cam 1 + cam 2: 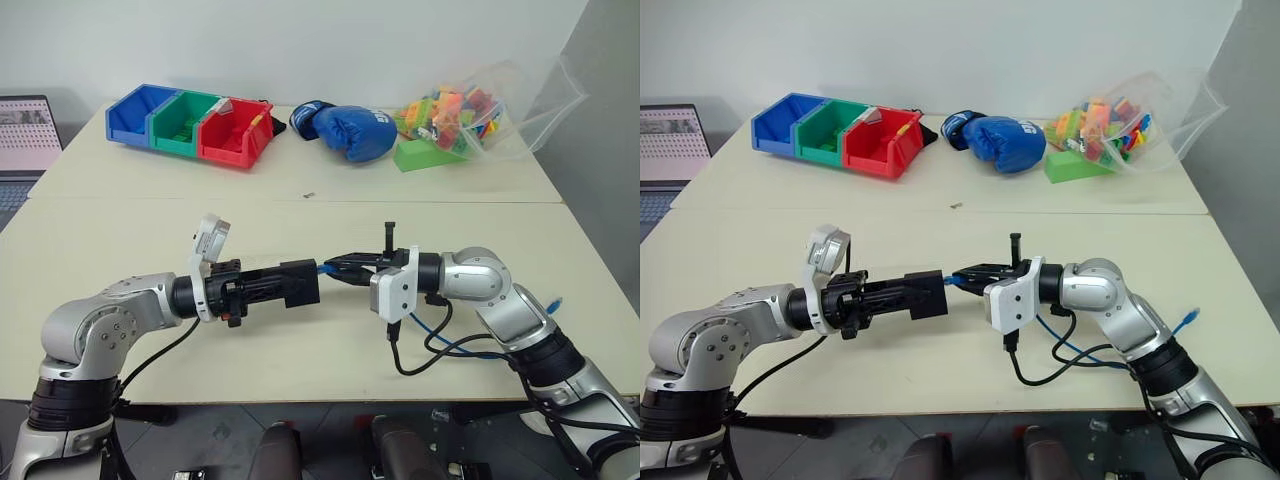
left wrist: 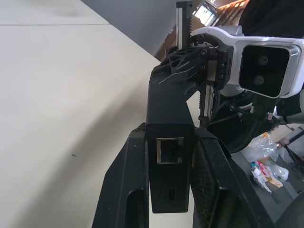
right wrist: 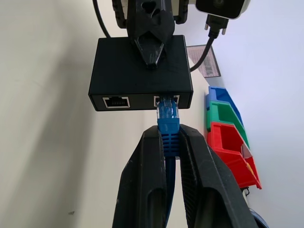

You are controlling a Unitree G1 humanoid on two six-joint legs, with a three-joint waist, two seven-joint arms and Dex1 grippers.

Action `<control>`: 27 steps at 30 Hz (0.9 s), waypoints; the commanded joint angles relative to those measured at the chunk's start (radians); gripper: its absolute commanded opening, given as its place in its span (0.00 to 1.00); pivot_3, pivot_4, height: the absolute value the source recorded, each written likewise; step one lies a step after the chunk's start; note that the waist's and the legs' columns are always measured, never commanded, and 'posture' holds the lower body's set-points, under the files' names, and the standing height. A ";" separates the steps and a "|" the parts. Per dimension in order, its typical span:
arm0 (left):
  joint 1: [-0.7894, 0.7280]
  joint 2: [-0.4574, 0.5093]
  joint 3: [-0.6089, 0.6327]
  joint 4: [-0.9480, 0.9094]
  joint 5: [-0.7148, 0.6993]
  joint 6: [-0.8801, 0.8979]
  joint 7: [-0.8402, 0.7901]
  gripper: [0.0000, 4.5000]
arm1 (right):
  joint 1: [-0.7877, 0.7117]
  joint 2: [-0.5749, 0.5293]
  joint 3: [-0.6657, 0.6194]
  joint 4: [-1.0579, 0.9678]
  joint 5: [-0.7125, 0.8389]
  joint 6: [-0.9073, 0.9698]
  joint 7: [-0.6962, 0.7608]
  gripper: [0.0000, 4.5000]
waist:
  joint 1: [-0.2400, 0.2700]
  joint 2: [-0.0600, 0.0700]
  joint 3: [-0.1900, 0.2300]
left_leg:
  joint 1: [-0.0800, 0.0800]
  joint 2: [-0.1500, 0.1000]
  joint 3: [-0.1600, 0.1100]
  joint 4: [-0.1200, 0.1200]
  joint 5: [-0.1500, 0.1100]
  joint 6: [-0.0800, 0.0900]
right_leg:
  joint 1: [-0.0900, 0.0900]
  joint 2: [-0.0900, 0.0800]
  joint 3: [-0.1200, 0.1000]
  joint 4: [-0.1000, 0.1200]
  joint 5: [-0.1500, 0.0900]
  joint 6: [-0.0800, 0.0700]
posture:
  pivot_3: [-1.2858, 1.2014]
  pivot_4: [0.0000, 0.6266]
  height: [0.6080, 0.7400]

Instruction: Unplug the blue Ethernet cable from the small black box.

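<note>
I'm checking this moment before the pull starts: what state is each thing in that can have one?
blue Ethernet cable: still plugged into the box.
small black box: held up off the table; second port empty.
left gripper: shut on the box.
right gripper: shut on the cable, just behind the plug.
laptop: open, screen lit.
clear bag of toy bricks: mouth open, lying on its side.

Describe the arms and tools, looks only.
Both arms have silver-grey rounded shells with black joint bands. The left tool and right tool each have two black fingers, ribbed on the inner faces. A white camera block sits at each wrist, with loose black cables trailing.
</note>
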 commanded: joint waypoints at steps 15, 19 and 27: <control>-0.006 0.048 -0.046 -0.014 0.103 -0.158 -0.192 0.17 | 0.055 -0.021 -0.225 -0.449 0.804 1.105 -0.006 0.86 | 0.007 0.000 0.000 | 0.000 0.000 0.000 0.000 0.000 0.000 | 0.000 0.000 0.001 0.000 -0.001 0.001 | 0.52 0.24 1.00; -0.019 0.052 -0.047 -0.015 0.104 -0.175 -0.220 0.17 | 0.077 0.052 -0.268 -0.383 0.933 1.270 -0.076 0.86 | 0.007 0.000 0.000 | 0.000 0.000 -0.001 0.000 0.000 0.000 | 0.000 0.000 0.001 0.000 -0.001 0.001 | 0.52 0.24 1.00; -0.017 0.053 -0.047 -0.036 0.104 -0.179 -0.232 0.17 | 0.061 0.132 -0.293 -0.308 0.991 1.350 -0.142 0.86 | 0.006 0.000 0.000 | 0.000 0.000 0.000 0.000 0.000 0.000 | -0.001 0.000 0.000 0.000 -0.002 0.003 | 0.52 0.24 1.00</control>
